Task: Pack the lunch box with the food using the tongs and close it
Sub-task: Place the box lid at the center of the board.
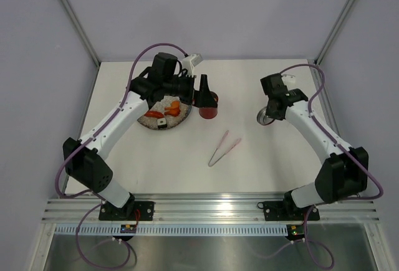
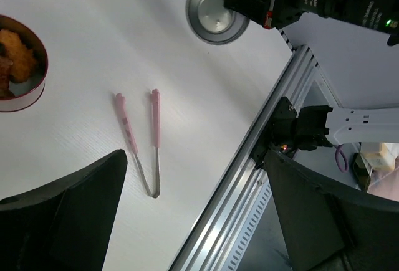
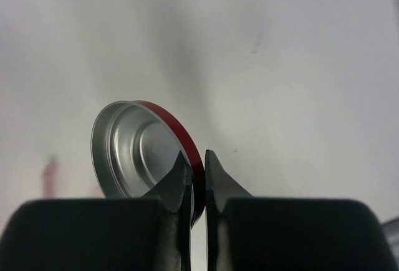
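The lunch box (image 1: pixel 208 110), a small red canister, stands to the right of the plate. In the left wrist view the lunch box (image 2: pixel 22 65) holds brown food (image 2: pixel 15 47). More food (image 1: pixel 171 107) in orange and white lies on the plate. My left gripper (image 1: pixel 204 90) hovers over the canister, and the left gripper (image 2: pixel 196 159) is open and empty. The pink tongs (image 1: pixel 224 148) lie on the table; the left wrist shows the tongs (image 2: pixel 142 140) untouched. My right gripper (image 3: pixel 196 159) is shut on the rim of the red lid (image 3: pixel 140 159), silver side showing. The lid (image 2: pixel 215 9) is at the table's right.
A speckled grey plate (image 1: pixel 151 123) sits under the left arm's wrist. The aluminium rail (image 1: pixel 212 209) runs along the table's near edge. Grey walls enclose the table at the back and sides.
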